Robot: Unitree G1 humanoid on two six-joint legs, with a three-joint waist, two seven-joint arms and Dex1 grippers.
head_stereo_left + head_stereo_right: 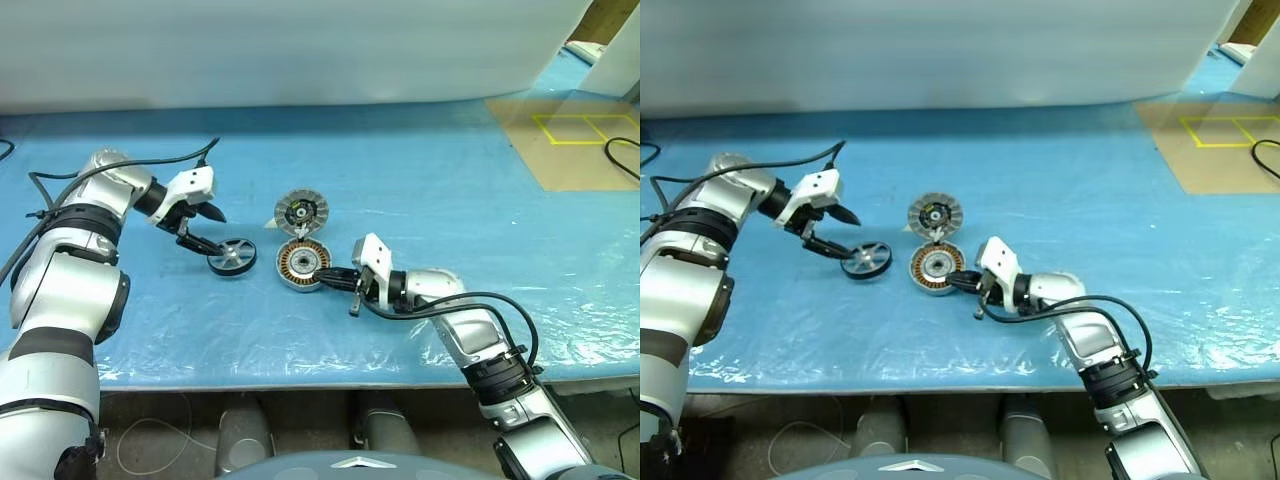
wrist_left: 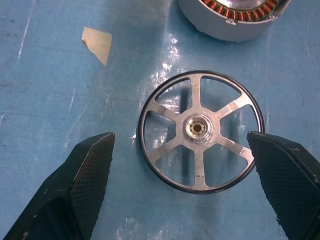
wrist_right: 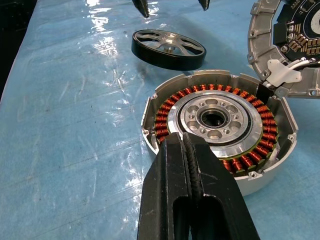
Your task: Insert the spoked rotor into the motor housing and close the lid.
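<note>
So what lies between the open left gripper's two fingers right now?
The spoked rotor lies flat on the blue table cover between the left gripper's open fingers, neither touching it, as the left wrist view shows.

A blue plastic-covered table stands before a white wall.

You have the spoked rotor lying flat on the blue bench cover: a black rim, six silver spokes, a central hub. It sits just beside the motor housing, not touching it. The housing rests open, face up, showing its ring of copper windings around a silver centre. The lid is swung back at the housing's far edge, ribbed inner face exposed.
</note>
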